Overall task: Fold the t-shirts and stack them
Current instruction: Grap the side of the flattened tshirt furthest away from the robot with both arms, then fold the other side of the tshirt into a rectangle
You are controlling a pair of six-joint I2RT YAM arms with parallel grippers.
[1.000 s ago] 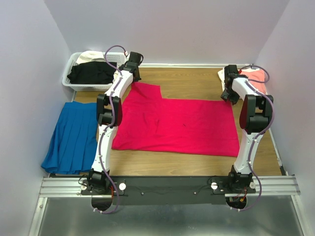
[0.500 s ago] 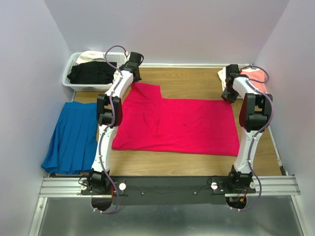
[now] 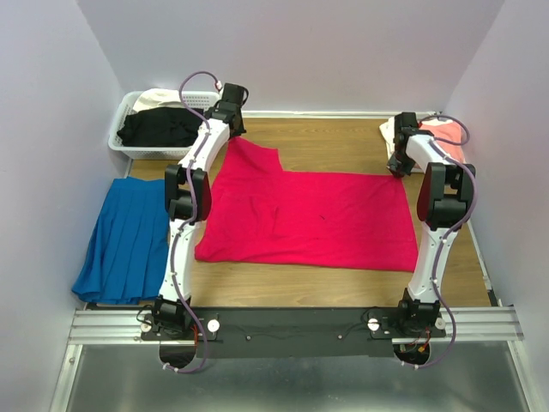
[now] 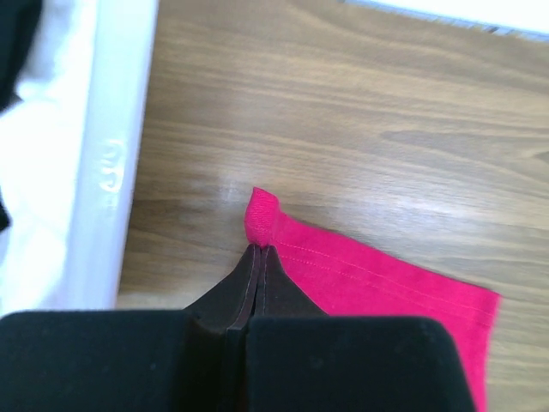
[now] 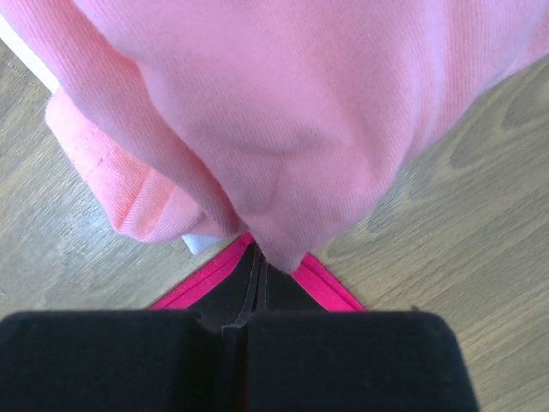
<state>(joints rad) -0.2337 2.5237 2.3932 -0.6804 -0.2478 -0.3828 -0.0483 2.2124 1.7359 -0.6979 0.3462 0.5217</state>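
The crimson-red t-shirt (image 3: 309, 219) lies spread flat across the middle of the wooden table. My left gripper (image 3: 232, 137) is at its far left corner. In the left wrist view the left gripper (image 4: 257, 247) is shut on that corner, and the red cloth (image 4: 377, 275) runs off to the right. My right gripper (image 3: 397, 168) is at the far right corner. There the right gripper (image 5: 257, 253) is shut, with the red hem (image 5: 330, 283) coming to a point at its tips. A fold of the salmon-pink t-shirt (image 5: 283, 112) hangs over those tips.
The pink t-shirt (image 3: 442, 137) lies bunched at the back right by the wall. A white lattice basket (image 3: 120, 137) at the back left holds a black t-shirt (image 3: 159, 127) and a cream one (image 3: 159, 99). Its rim (image 4: 111, 154) is close to the left gripper. A blue pleated garment (image 3: 124, 240) lies at the left.
The right gripper has shut at the red t-shirt's far right corner. The left arm has shifted slightly toward the back wall with its corner still held.
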